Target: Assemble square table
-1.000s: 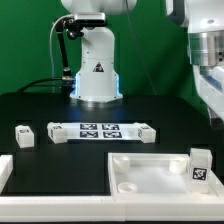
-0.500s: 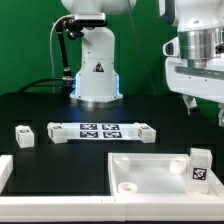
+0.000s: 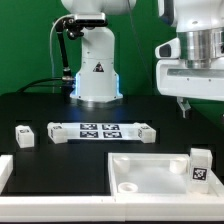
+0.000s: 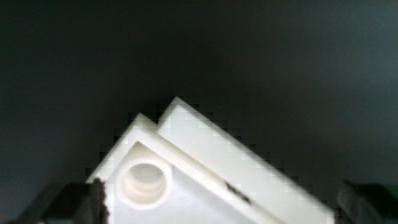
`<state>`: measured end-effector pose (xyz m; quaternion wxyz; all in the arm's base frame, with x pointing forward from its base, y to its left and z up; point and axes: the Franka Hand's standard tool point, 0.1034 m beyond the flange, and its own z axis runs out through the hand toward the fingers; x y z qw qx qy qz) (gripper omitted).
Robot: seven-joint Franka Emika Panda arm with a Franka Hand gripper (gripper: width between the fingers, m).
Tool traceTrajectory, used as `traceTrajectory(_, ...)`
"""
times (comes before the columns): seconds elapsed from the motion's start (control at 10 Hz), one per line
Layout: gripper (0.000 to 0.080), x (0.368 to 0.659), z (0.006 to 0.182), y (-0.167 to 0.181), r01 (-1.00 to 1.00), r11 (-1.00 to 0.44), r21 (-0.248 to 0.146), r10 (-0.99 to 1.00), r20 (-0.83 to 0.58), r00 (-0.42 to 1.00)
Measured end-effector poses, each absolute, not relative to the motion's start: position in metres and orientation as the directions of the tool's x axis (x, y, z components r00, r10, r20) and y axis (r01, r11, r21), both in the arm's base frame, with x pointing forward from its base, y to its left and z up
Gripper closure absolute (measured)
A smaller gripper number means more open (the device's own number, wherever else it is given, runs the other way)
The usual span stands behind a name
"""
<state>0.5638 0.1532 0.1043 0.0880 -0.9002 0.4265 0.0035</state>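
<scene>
The square table slab (image 3: 150,172) is white with a raised rim and lies at the front of the black table. A tagged leg block (image 3: 200,168) stands at its right end. Another small leg block (image 3: 24,136) lies far on the exterior view's left. My gripper (image 3: 203,106) hangs high above the slab's right side, open and empty. In the wrist view, a corner of the slab (image 4: 214,160) with a round hole (image 4: 143,178) shows between my two dark fingertips (image 4: 71,203), well below my gripper (image 4: 217,208).
The marker board (image 3: 100,132) lies across the middle of the table in front of the robot base (image 3: 97,70). A white border rail (image 3: 5,170) sits at the front on the exterior view's left.
My gripper has moved toward the exterior view's left, further into view above the slab's right side. The parts on the table have not moved.
</scene>
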Motion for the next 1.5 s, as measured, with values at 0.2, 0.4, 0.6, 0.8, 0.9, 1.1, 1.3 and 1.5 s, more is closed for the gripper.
traceTrajectory(0.2, 0.0151, 0.515, 0.09, 0.163, -0.59, -0.791, -0.165, -0.594, -0.029, 0.804)
traceTrajectory(0.4, 0.0151, 0.475, 0.072, 0.155, -0.382, -0.916, -0.124, -0.383, -0.018, 0.924)
traceTrajectory(0.6, 0.0151, 0.483, 0.076, 0.154, -0.288, -0.949, -0.13, -0.291, 0.008, 0.957)
traceTrajectory(0.8, 0.0151, 0.483, 0.076, 0.153, -0.17, -0.977, -0.127, -0.174, 0.023, 0.984)
traceTrajectory(0.9, 0.0151, 0.479, 0.073, 0.15, -0.051, -0.992, -0.114, -0.055, 0.03, 0.998)
traceTrajectory(1.1, 0.0151, 0.447, 0.059, 0.131, 0.122, -0.989, -0.086, 0.127, -0.053, 0.99)
traceTrajectory(1.3, 0.0151, 0.435, 0.05, 0.108, 0.156, -0.985, -0.075, 0.165, -0.134, 0.977)
traceTrajectory(1.5, 0.0151, 0.435, 0.05, 0.109, 0.152, -0.986, -0.075, 0.162, -0.145, 0.976)
